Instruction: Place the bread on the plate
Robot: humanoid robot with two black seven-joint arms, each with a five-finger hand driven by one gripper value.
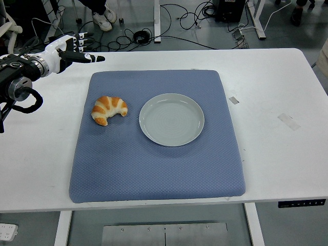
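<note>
1. Bench [277,82]: white, with a blue padded mat [154,164] laid across its middle.
2. Bread [108,109]: a croissant-shaped piece lying on the left part of the mat, curved ends facing the near side. It sits just beside the plate, clear of its rim, and nothing touches it.
3. Plate [171,119]: pale grey-green, round, resting flat near the centre of the mat, to the right of the bread. Nothing lies on it.
4. Left hand [69,49]: white with dark fingertips, on a black arm entering from the left edge. It is held over the far left corner of the bench, beyond the mat's corner and well apart from the bread. Fingers are extended and separated, pointing right; nothing is in its grasp.
5. Bench surface right of the mat: two small pieces of tape [288,121].
6. Floor beyond the bench: loose cables [179,20].
</note>
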